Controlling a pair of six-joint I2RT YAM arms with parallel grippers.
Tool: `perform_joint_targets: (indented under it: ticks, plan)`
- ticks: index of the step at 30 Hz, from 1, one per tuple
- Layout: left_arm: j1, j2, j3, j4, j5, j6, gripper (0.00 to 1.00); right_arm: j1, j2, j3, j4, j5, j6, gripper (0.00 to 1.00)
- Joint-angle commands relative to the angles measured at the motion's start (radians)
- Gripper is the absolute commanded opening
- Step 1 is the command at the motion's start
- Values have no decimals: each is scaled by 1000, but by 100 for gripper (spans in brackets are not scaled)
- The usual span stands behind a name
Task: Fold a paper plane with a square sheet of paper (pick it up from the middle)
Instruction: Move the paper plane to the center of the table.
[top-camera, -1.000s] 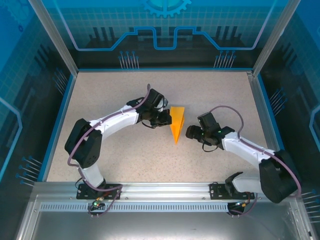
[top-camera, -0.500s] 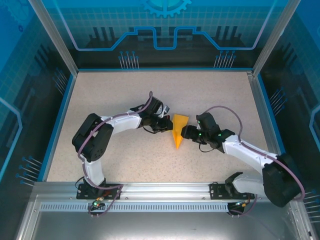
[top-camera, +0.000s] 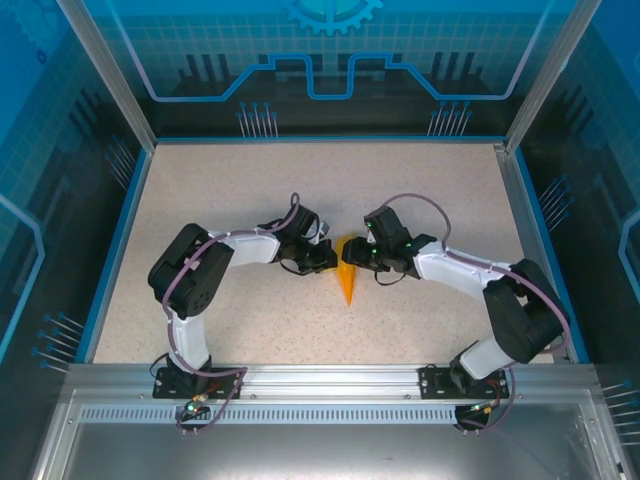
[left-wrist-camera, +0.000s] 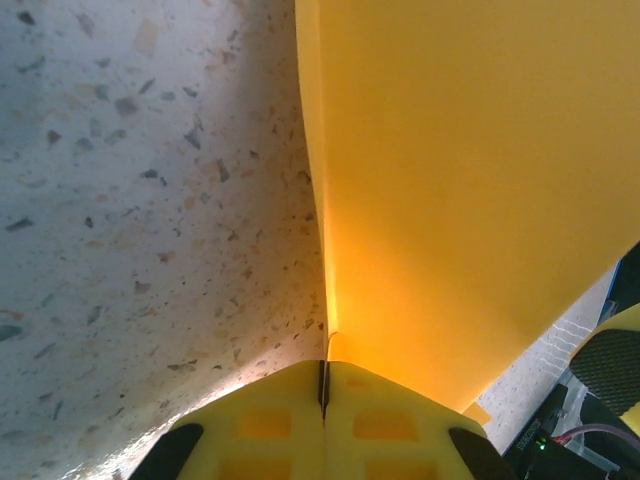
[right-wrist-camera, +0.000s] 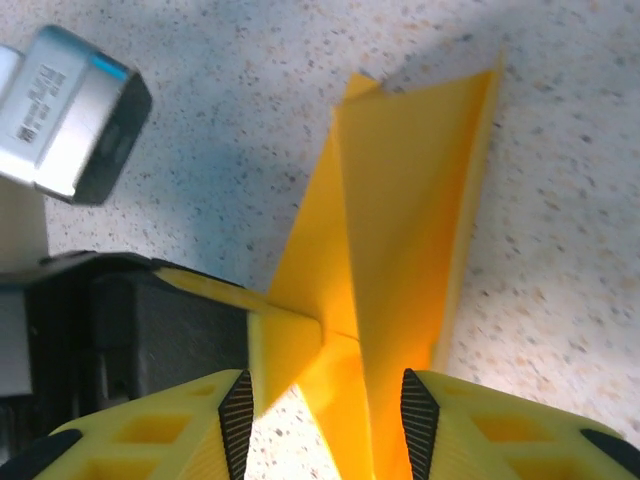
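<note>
The paper plane (top-camera: 347, 278) is a slim orange-yellow dart in mid-table, its tip pointing toward the near edge. My left gripper (top-camera: 326, 262) is shut on its left edge; in the left wrist view the closed fingertips (left-wrist-camera: 323, 375) pinch a thin paper edge, and the wing (left-wrist-camera: 470, 180) rises to the right. My right gripper (top-camera: 359, 256) stands open at the dart's wide end. In the right wrist view its black pads (right-wrist-camera: 236, 415) straddle the folded paper (right-wrist-camera: 400, 220), and the left gripper's yellow fingertip (right-wrist-camera: 285, 345) holds the paper from the left.
The speckled table (top-camera: 230, 190) is bounded by a blue rim and see-through walls. The left arm's wrist camera (right-wrist-camera: 70, 120) sits close beside the right gripper. Both arms crowd the middle; open surface lies all around them.
Both grippers have closed in on the dart from either side. The right gripper swung left and farther back to its wide end. The dart shifted slightly nearer and looks narrower.
</note>
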Motion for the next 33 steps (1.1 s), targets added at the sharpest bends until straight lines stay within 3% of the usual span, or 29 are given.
perform_joint_targets:
  ticks: [1, 7, 22, 33]
  plan:
    - [10, 4, -14, 13, 8, 2, 0, 22, 40, 57, -19, -27, -30, 46]
    - [10, 7, -15, 4, -1, 3, 0, 25, 86, 84, -62, 0, -25, 48]
    - [16, 24, -16, -13, -26, -4, 0, 39, 106, 88, -145, 58, -22, 65]
    - [16, 31, -16, -14, -23, -6, 0, 76, 56, 72, -203, 112, 3, 66]
